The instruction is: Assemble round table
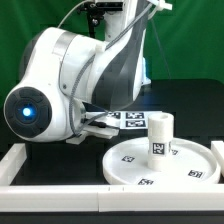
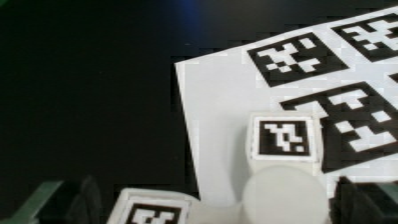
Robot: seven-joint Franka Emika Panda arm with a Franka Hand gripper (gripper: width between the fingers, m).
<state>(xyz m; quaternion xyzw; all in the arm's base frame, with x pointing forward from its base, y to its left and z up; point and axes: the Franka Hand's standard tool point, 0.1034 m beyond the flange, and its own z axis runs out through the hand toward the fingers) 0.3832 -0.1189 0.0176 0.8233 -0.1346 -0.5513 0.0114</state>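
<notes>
On the disc (image 1: pixel 128 160), the leg (image 1: pixel 160 136) apparently stands upright.

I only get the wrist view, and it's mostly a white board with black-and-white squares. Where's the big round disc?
Observer: The round disc lies flat at the exterior view's lower right.
Operator: Is anything on it?
Observer: Yes, the cylinder leg stands upright on it.
Operator: And where's the arm?
Observer: The arm fills the exterior view's left, reaching down beside the marker board.
</notes>
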